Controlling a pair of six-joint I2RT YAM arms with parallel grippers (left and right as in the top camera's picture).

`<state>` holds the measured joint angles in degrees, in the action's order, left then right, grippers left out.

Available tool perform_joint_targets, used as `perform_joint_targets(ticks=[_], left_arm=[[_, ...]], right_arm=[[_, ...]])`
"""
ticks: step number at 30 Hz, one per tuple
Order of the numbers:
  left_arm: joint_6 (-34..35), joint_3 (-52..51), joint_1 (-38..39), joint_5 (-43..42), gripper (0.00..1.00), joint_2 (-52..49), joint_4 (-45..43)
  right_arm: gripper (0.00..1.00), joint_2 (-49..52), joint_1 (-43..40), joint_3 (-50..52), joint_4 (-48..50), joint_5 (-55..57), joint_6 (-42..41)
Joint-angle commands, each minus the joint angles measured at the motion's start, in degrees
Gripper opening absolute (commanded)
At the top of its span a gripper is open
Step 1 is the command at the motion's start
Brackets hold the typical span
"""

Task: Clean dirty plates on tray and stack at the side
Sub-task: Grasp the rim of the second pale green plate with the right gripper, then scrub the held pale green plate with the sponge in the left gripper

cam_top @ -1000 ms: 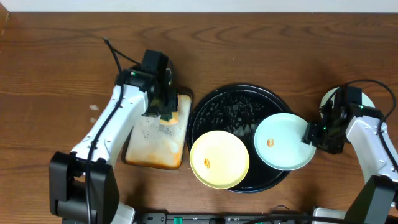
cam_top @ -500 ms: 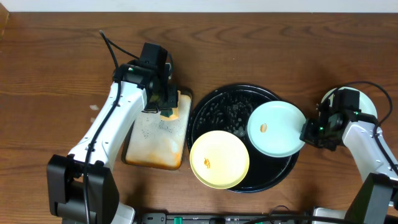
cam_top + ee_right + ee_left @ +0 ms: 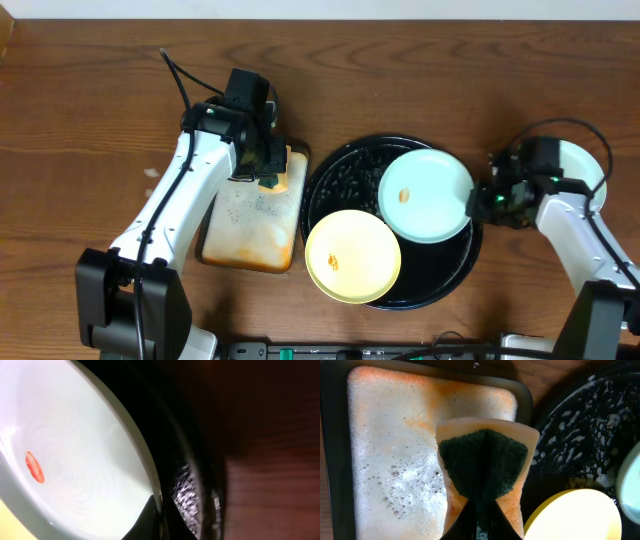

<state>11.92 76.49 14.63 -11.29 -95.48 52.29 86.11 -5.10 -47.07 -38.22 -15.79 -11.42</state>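
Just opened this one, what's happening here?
The left gripper holds a sponge over the foamy rectangular tray. The right gripper pinches the rim of a mint-green plate, with an orange speck, over the black tray. A yellow plate, also specked, lies on that tray's front edge. A third plate sits off the tray, at the far right.

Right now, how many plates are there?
3: yellow plate at the front of the tray, mint plate on its right, third plate off it, partly behind the right arm.

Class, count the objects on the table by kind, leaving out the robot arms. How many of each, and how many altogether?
Plates: 3
Round black tray: 1
Rectangular tray: 1
Sponge: 1
Total: 6
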Motion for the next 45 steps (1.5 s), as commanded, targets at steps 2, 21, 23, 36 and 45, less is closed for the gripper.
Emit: perform_joint_targets(ticks=[2, 21, 23, 36, 45], left_arm=[[-0.55, 1.01, -0.02, -0.31, 0.08, 1.09, 0.09], [9.55, 0.61, 16.44, -3.3, 0.08, -0.39, -12.76], [10.78, 0.61, 19.78, -4.13, 0.08, -2.25, -16.15], [22.16, 0.61, 27.61, -15.78, 0.08, -16.0, -32.46], [23.32, 0.63, 29.49, -22.36, 0.08, -20.09, -37.38]], right_arm=[[0.01, -0.48, 3.63, -0.22, -0.15, 7.19, -2.51], [0.01, -0.48, 5.25, -0.22, 0.13, 9.81, -4.46], [0.01, -0.48, 5.29, -0.22, 0.02, 10.36, -4.48], [0.01, -0.48, 5.68, -0.22, -1.62, 12.57, -4.87], [0.01, -0.48, 5.68, -0.22, -1.68, 12.63, -4.87]])
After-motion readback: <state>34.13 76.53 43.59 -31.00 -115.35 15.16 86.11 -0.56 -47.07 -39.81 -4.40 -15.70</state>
